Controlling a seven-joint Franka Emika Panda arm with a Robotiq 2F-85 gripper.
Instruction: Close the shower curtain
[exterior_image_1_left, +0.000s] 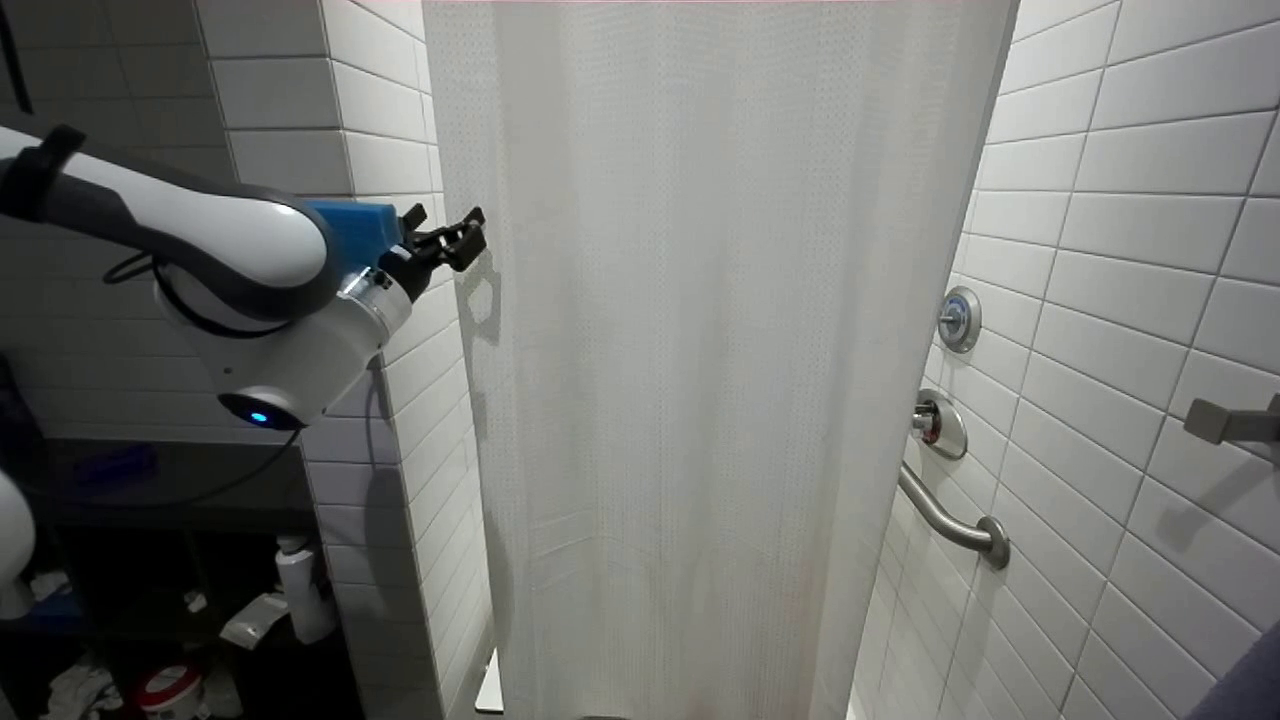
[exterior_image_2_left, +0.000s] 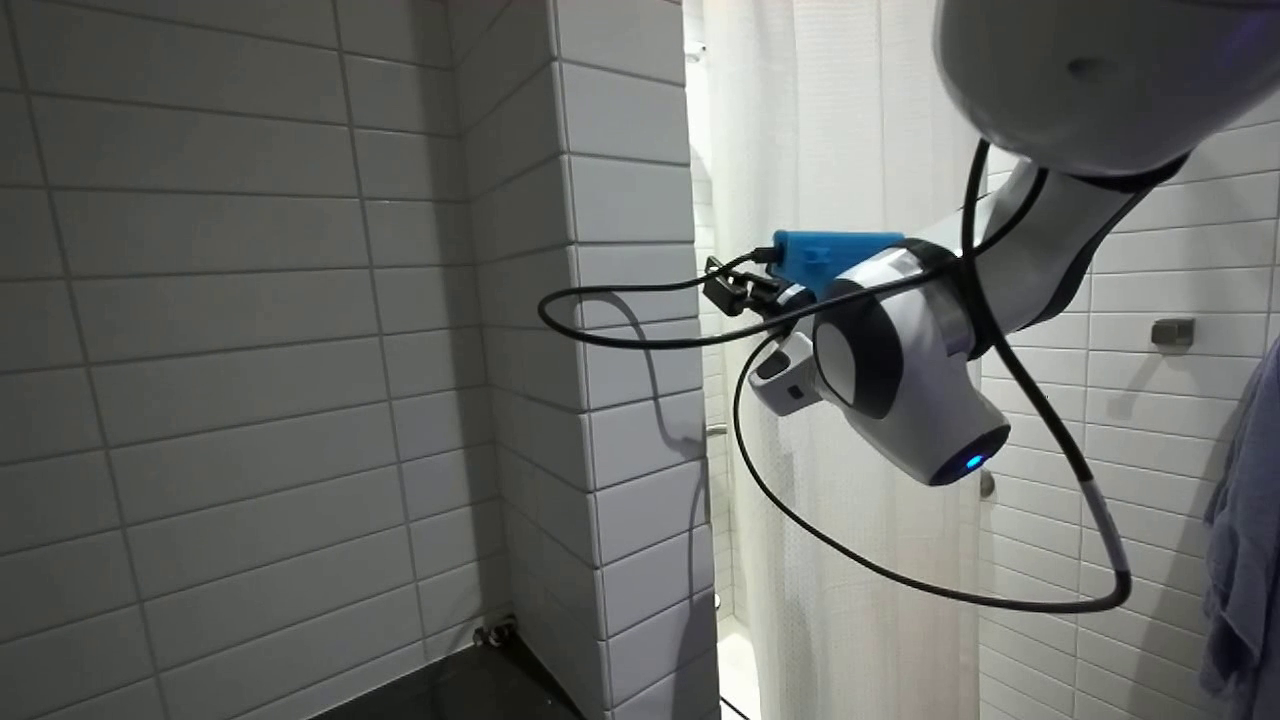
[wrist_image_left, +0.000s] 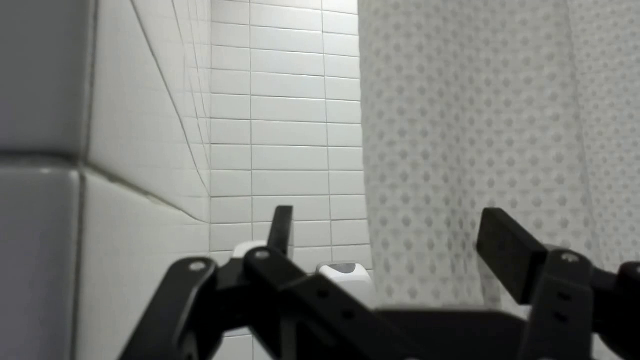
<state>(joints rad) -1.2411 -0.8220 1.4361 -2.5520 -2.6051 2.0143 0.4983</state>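
Note:
The shower curtain (exterior_image_1_left: 690, 350) is a tall white textured sheet hanging in soft vertical folds. It also shows in an exterior view (exterior_image_2_left: 835, 140), partly behind the arm, and in the wrist view (wrist_image_left: 415, 140). My gripper (exterior_image_1_left: 445, 232) is at the curtain's free edge, beside the tiled pillar. It also shows in an exterior view (exterior_image_2_left: 728, 290), in front of the gap between pillar and curtain. In the wrist view my gripper (wrist_image_left: 387, 227) is open, its fingers wide apart and holding nothing. The curtain's edge lies in view between the fingers; whether it is within their reach, I cannot tell.
The tiled pillar (exterior_image_2_left: 630, 400) stands close beside the gripper; it also shows in the wrist view (wrist_image_left: 135, 215). A white dispenser (wrist_image_left: 345, 272) is on the wall beyond. A black cable (exterior_image_2_left: 640, 343) loops around the wrist. A grab bar (exterior_image_1_left: 945, 520) and a towel (exterior_image_2_left: 1245, 540) are farther off.

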